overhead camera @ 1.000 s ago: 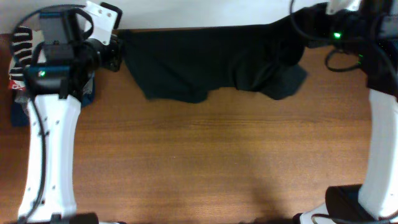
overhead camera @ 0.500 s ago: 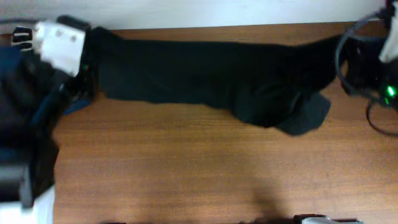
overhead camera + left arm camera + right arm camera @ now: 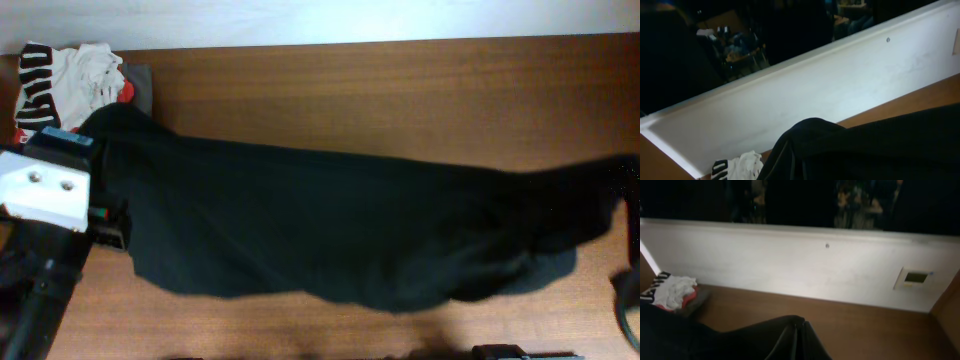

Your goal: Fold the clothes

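The black T-shirt hangs stretched across the table between my two arms, from the far left to the right edge. Its left corner rises in a peak beside my left arm's white wrist block. In the left wrist view the black cloth covers the bottom and hides the fingers. In the right wrist view my right gripper is shut on a pinched fold of the shirt. No logo or neck tag shows.
A pile of garments lies at the back left corner: a white one with black lettering on red and grey ones. It also shows in both wrist views. A white board runs along the table's back edge.
Both arms have moved away from the back edge toward the front and farther apart. The shirt has come with them and is now stretched wider and covers more of the view.
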Controlling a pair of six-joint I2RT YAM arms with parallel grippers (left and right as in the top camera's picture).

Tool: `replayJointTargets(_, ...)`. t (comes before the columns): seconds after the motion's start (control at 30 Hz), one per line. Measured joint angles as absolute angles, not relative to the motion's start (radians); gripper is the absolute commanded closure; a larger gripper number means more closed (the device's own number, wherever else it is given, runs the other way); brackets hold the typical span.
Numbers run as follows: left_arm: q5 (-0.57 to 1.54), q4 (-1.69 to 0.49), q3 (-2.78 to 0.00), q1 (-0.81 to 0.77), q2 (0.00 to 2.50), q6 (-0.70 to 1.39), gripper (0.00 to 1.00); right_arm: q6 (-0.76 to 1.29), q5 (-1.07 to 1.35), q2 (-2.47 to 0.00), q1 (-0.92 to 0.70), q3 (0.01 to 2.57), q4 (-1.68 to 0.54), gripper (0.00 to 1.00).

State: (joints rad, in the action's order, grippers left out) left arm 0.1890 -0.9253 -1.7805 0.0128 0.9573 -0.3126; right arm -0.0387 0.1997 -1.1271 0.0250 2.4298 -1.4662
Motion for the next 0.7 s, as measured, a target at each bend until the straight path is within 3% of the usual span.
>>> replayJointTargets(0.3, 0.186, -0.935, -1.781, 0.013, 1.083, -0.313, 0.99, -0.042, 0.2, -1.173, 0.025, 2.437, -1.513, 0.96)
replayJointTargets(0.7, 0.159, -0.962, -1.78, 0.013, 1.464, -0.313, 0.99, -0.064, 0.2, -1.575, 0.025, 2.432, -1.559, 0.96)
